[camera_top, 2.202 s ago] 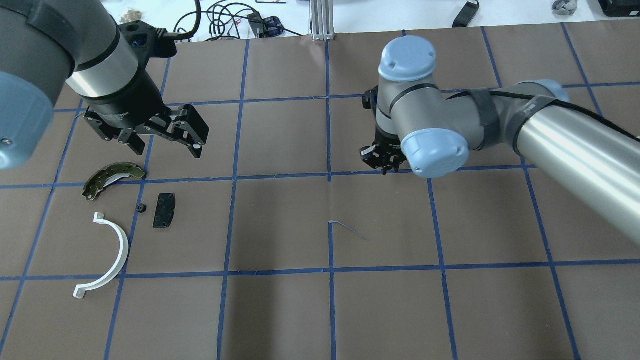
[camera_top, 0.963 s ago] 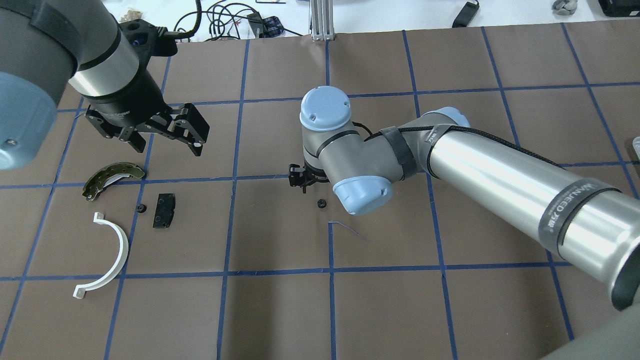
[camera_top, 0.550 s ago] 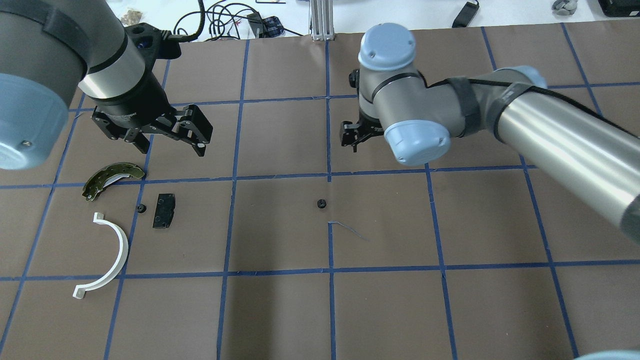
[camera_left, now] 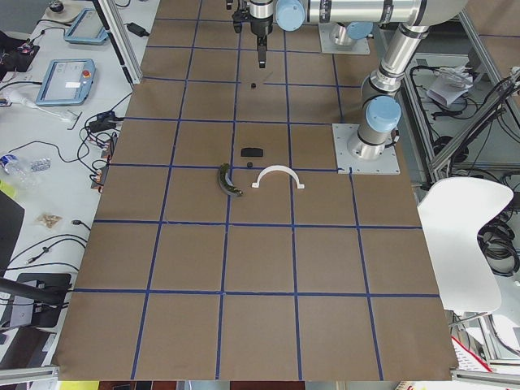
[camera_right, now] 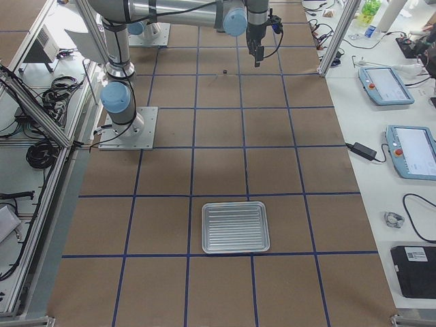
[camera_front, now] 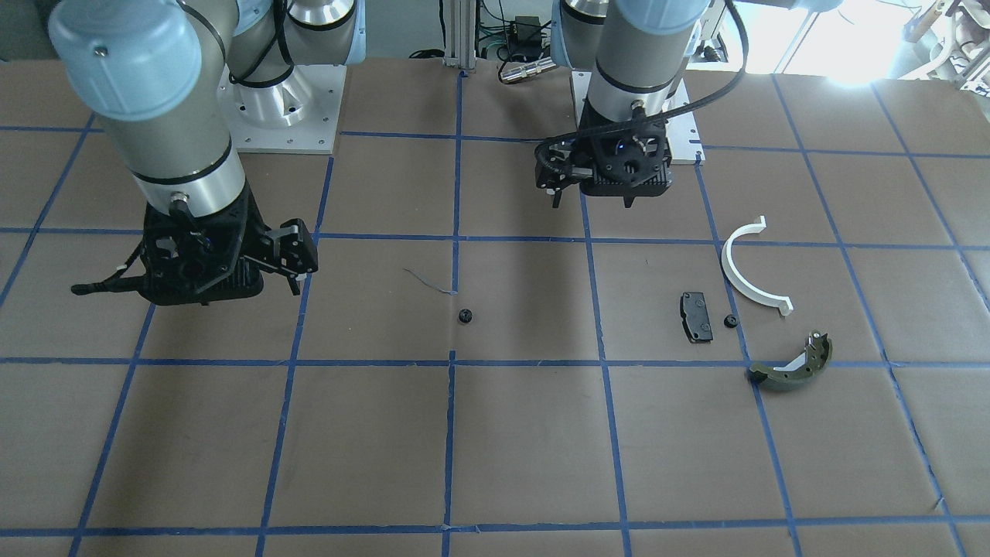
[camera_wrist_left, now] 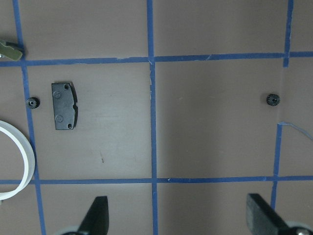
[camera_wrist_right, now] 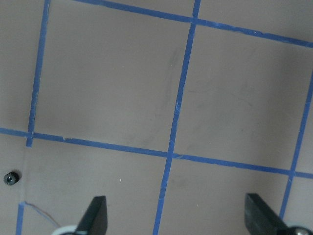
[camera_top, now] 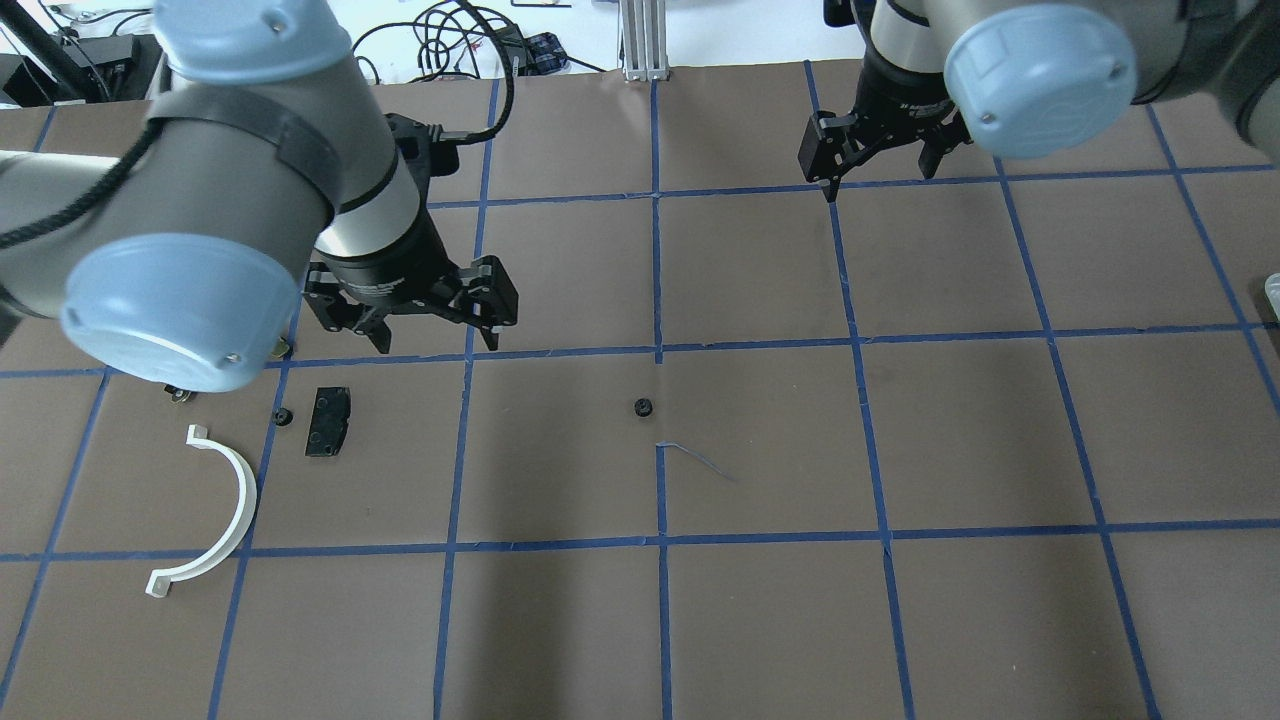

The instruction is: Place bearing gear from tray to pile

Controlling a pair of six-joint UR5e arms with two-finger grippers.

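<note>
1. The ribbed metal tray (camera_right: 235, 227) lies flat on the paper-covered table (camera_top: 760, 620) toward the robot's right end, well apart from both arms; its ribbed floor shows from wall to wall
2. The bearing gear (camera_top: 643, 407) lies alone near the table's middle, just beside a blue tape line (camera_top: 659, 300) and a loose tape curl (camera_top: 700, 460), with neither gripper touching it
3. The pile sits at the robot's left: a white half-ring (camera_top: 246, 495), a black pad (camera_top: 328, 421), a second small gear (camera_top: 283, 417) just beside the pad, and an olive brake shoe (camera_front: 793, 367)
4. The left gripper (camera_top: 438, 342) hangs above the paper between gear and pile, nearer the pile, fingers spread wide with nothing between them
5. The right gripper (camera_top: 880, 180) hangs near the paper's far edge, fingers likewise wide apart, holding nothing
6. One grid cell of brown paper separates the bearing gear from the black pad
</note>
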